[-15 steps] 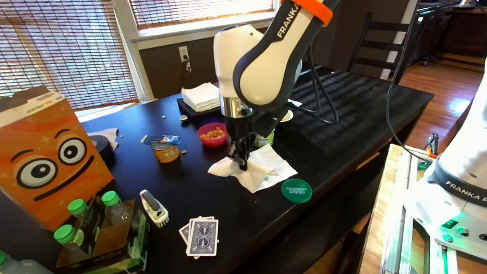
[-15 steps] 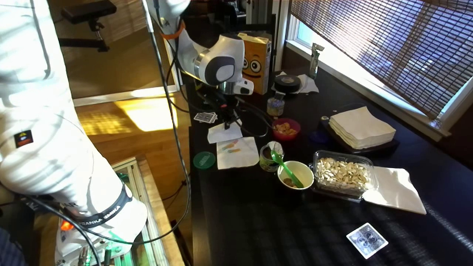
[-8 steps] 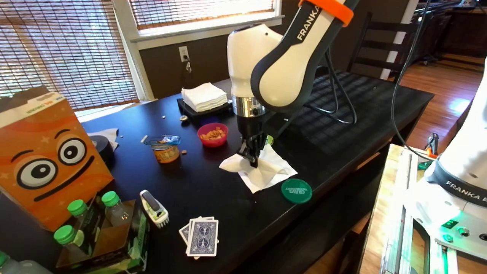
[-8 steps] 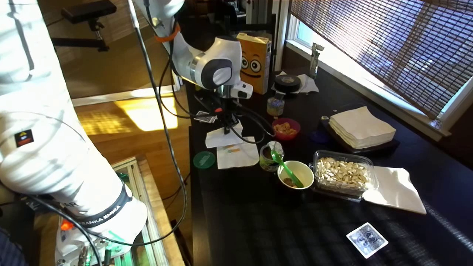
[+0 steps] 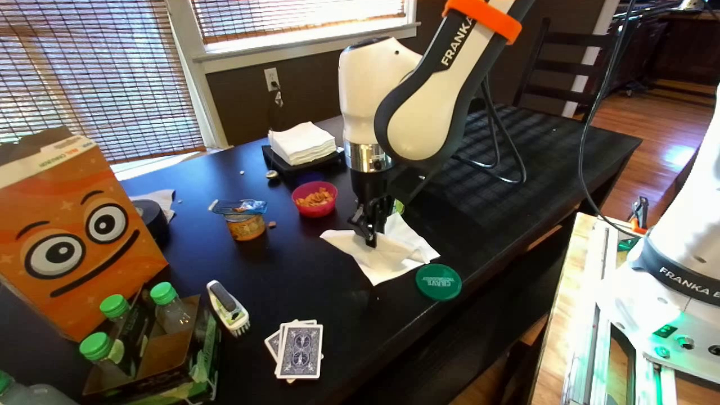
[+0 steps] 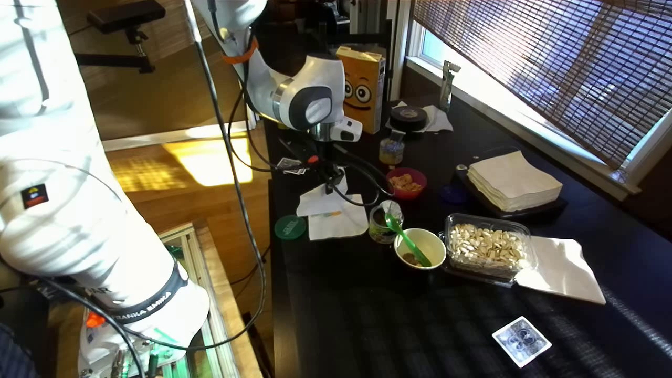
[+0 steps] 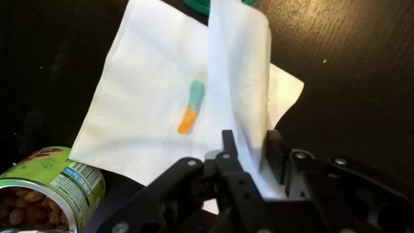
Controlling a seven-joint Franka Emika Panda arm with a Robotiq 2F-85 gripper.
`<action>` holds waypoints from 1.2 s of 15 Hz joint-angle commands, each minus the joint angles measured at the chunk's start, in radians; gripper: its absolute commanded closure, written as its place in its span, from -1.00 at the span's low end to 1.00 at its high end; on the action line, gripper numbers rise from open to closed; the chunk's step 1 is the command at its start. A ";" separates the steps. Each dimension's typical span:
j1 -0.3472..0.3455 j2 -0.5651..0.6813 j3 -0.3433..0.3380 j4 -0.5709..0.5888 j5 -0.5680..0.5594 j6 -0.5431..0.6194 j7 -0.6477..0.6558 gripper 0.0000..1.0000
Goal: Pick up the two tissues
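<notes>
Closest in, the black jointed fingers (image 7: pixel 229 142) are parted, with a standing fold of the creased white paper upper tissue (image 7: pixel 245 87) in the gap between them and no pinch to be seen. Just under that fold, on the dark wood-grained table (image 7: pixel 339 97), the flatter white paper lower tissue (image 7: pixel 142 97) is partly covered, and a slender blue-green and orange sweet (image 7: pixel 190 108) lies on it near the fold.

Neither tissue is off the table, so I take the step in hand to be bringing the one over the other, with the pick-up not yet done. The next move likely calls for settling the fingers where the two overlap, closing on both layers at once and rising slowly. Taking only the fold would probably leave the lower tissue behind, and the sweet could slide off as the paper tilts.

A little farther out, the round green printed lid (image 5: pixel 439 282) sits just beside the tissues, and the green labelled can (image 6: pixel 386 226) stands near the lower tissue's edge; the lift should clear both. Beyond is the round red bowl (image 5: pixel 316 211). Farthest off, the thick white napkin stack (image 5: pixel 302 142) looks to be no part of this job.
</notes>
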 commanded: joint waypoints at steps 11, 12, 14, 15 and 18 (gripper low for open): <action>0.024 0.091 -0.025 0.017 -0.015 0.064 0.022 -0.67; 0.026 0.096 -0.029 0.018 -0.016 0.070 0.023 -0.58; 0.031 0.106 -0.033 0.020 -0.017 0.082 0.025 -0.39; 0.036 0.109 -0.038 0.019 -0.021 0.086 0.030 -0.44; 0.070 0.106 -0.069 0.016 -0.050 0.095 0.067 -0.62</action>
